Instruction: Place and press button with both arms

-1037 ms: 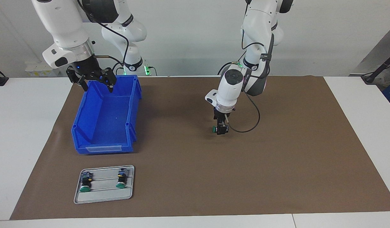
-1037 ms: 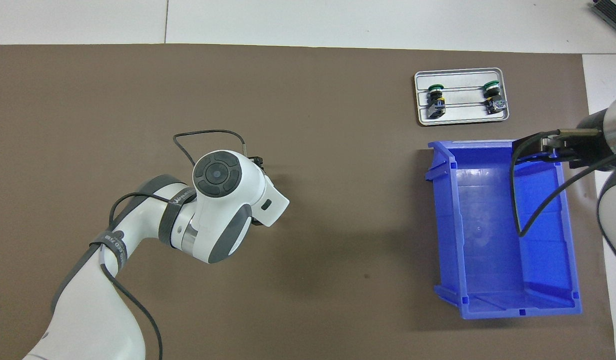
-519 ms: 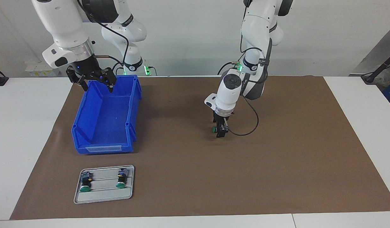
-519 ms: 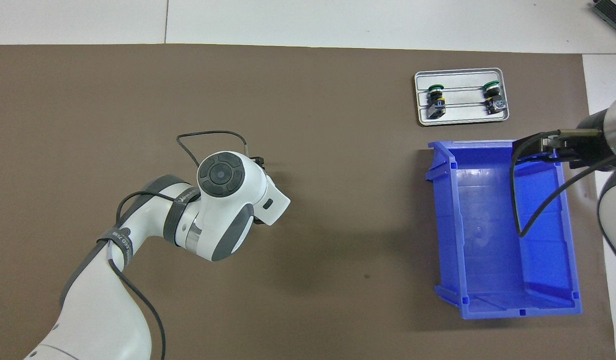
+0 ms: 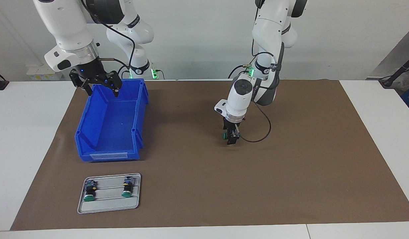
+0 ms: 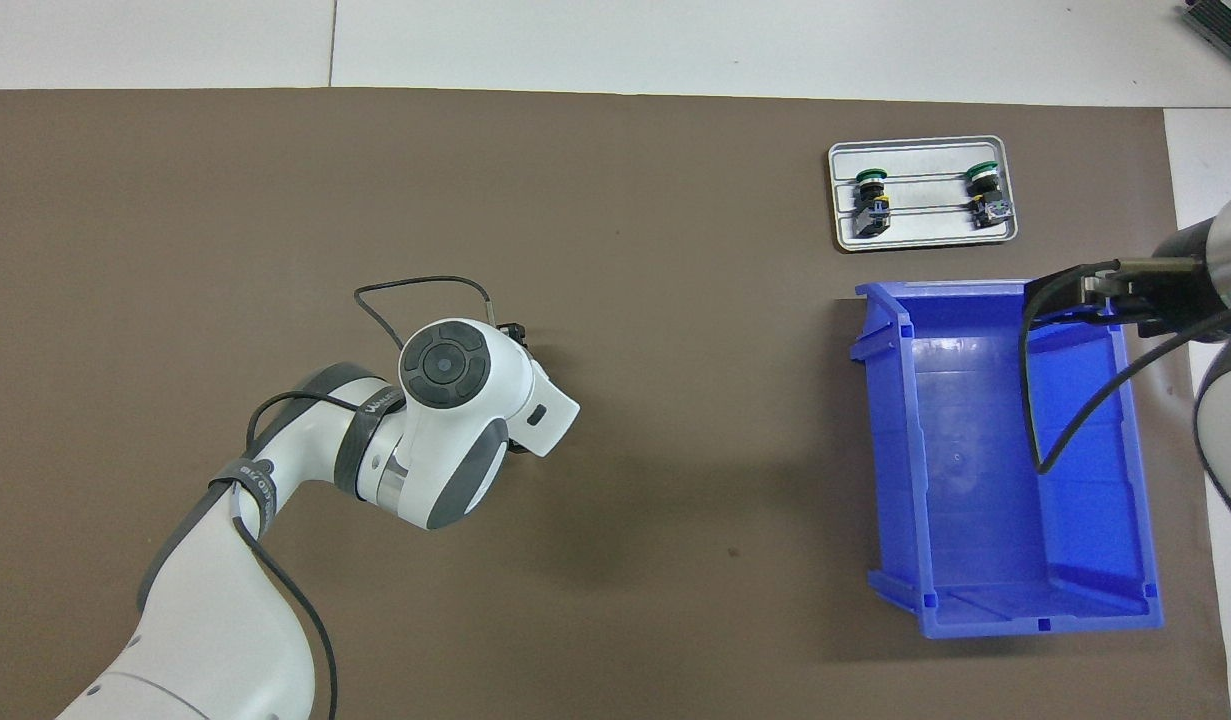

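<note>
Facing camera alone shows the left gripper (image 5: 231, 136) closing on the small green-capped button (image 5: 226, 135) low over the brown mat (image 5: 290, 166); overhead, its wrist hides both. Right gripper (image 5: 100, 89) waits open-fingered over the blue plastic bin (image 5: 108, 132).

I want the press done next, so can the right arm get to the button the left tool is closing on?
Probably yes. The right tool hangs open over the bin's rim, and only the bin and bare mat lie between it and the button at the left tool.

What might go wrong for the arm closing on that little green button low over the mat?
The left claw is closing on the sideways button, cap to one side, so once released it may roll instead of standing. Its loose cable hangs close by and might snag. The right claw waits over the blue bin.
</note>
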Motion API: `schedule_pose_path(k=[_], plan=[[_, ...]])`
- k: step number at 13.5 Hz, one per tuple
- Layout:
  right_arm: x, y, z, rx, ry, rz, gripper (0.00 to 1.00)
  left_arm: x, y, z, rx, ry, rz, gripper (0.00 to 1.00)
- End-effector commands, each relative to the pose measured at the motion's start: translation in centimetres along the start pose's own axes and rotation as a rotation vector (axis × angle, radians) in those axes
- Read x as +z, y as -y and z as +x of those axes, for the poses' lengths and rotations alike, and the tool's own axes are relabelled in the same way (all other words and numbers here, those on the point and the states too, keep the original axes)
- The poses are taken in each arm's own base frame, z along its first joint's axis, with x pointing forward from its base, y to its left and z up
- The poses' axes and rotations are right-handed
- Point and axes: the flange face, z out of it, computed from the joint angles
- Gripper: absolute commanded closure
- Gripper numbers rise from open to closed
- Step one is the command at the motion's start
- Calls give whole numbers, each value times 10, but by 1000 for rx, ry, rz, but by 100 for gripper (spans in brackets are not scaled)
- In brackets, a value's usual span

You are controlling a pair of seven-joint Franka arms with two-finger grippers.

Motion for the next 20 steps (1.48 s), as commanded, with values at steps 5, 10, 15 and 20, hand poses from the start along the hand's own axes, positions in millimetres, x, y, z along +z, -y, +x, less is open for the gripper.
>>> schedule_pose_path(k=[5, 10, 15, 20], plan=[[0, -2, -1, -16, 8, -1, 0, 0, -6, 4, -8, -1, 22, 25], [0, -2, -1, -16, 8, -1, 0, -2, 0, -3, -23, 0, 25, 71], [0, -2, -1, -16, 8, -1, 0, -6, 7, -6, -53, -7, 36, 93], [0, -2, -1, -16, 8, -1, 0, -34, 33, -17, -134, -45, 81, 94]])
